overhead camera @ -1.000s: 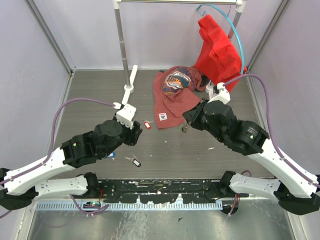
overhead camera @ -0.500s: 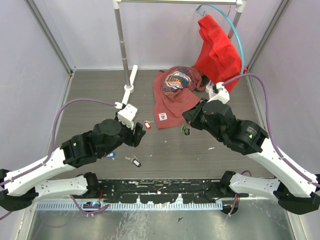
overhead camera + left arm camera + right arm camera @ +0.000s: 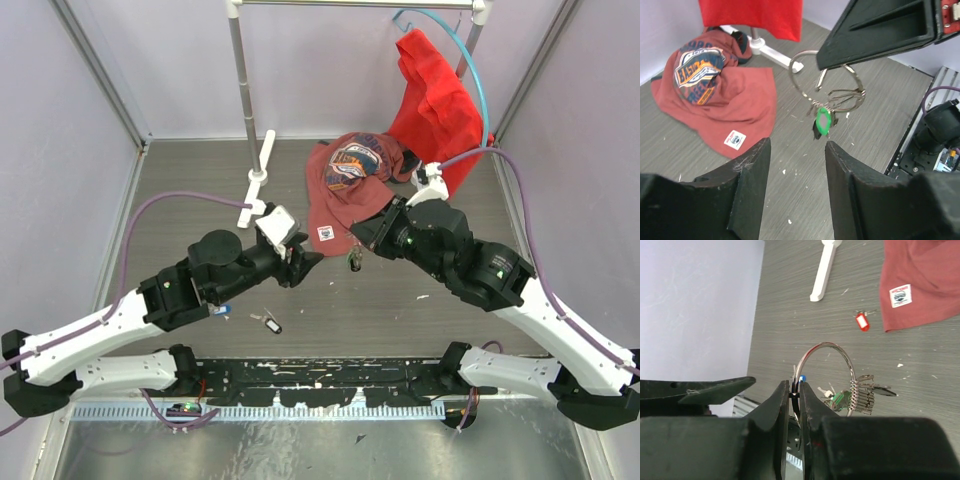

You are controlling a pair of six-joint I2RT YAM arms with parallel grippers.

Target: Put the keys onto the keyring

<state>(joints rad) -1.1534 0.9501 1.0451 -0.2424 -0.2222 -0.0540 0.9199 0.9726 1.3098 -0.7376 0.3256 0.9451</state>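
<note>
Two grippers: right gripper [image 3: 794,390] clamps the thin silver wire keyring [image 3: 827,346]; left gripper [image 3: 796,150] fingers stand spread, grasping nothing.

Keyring [image 3: 792,75]: you see a thin silver wire loop, held off the table on edge, pinched by the right gripper [image 3: 795,396].
Green tag [image 3: 823,121]: hangs at the loop's 6 o'clock (metal keys [image 3: 862,395] bunched beside it).
Loose key [image 3: 270,324]: black head, flat on the table, 8 o'clock from your loop.
</note>
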